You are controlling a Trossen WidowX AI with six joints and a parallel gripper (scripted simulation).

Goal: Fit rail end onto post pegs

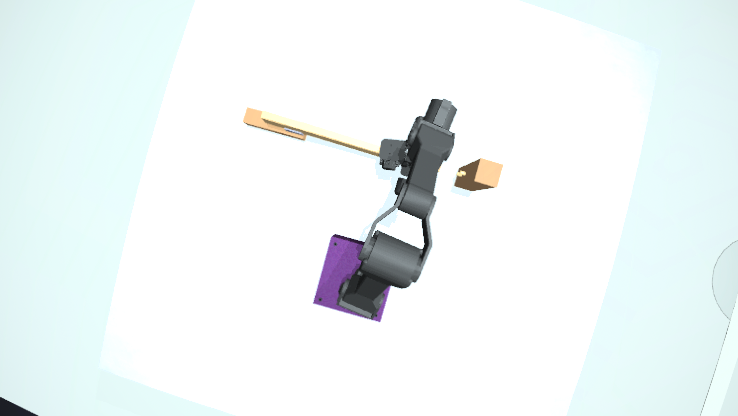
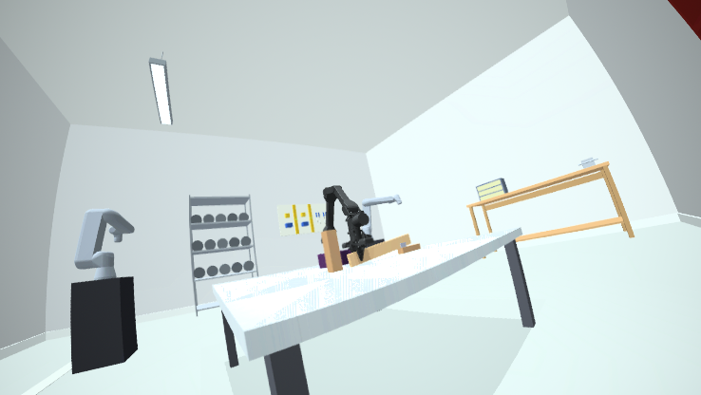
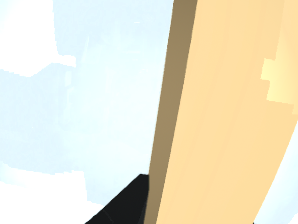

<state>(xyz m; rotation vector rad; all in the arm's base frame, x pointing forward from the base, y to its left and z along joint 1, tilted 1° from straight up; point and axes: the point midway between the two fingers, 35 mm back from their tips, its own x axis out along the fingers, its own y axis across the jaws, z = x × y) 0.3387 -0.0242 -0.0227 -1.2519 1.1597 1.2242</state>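
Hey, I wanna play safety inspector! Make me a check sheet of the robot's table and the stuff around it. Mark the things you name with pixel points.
Surface: white table (image 2: pixel 304 301), looks flat.
Rail: (image 1: pixel 330 136) (image 2: pixel 388 247) (image 3: pixel 220 110) sloping, its far end up at the low block (image 1: pixel 251 115) (image 2: pixel 411 248).
Post: (image 1: pixel 488 173) (image 2: pixel 331 251) standing apart from the rail; pegs (image 1: pixel 460 173) bare.
Clutter: nothing seen.
Jaws: shut on the rail.
Cables: nothing seen.
Surroundings: shelf (image 2: pixel 219 200), wooden bench (image 2: pixel 544 184), pale robot arm on a black stand (image 2: pixel 96 326).

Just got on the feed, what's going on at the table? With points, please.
The arm's pincer (image 2: pixel 360 255) is closed on the long wooden rail (image 1: pixel 325 135) (image 2: pixel 388 246) (image 3: pixel 215 115), toward its near end. The rail slopes, its far end up at the low footboard block (image 1: pixel 251 115) (image 2: pixel 411 249). A gap separates the near end from the post (image 1: pixel 487 173) (image 2: pixel 331 251), so the pegs (image 1: pixel 460 173) aren't in yet.
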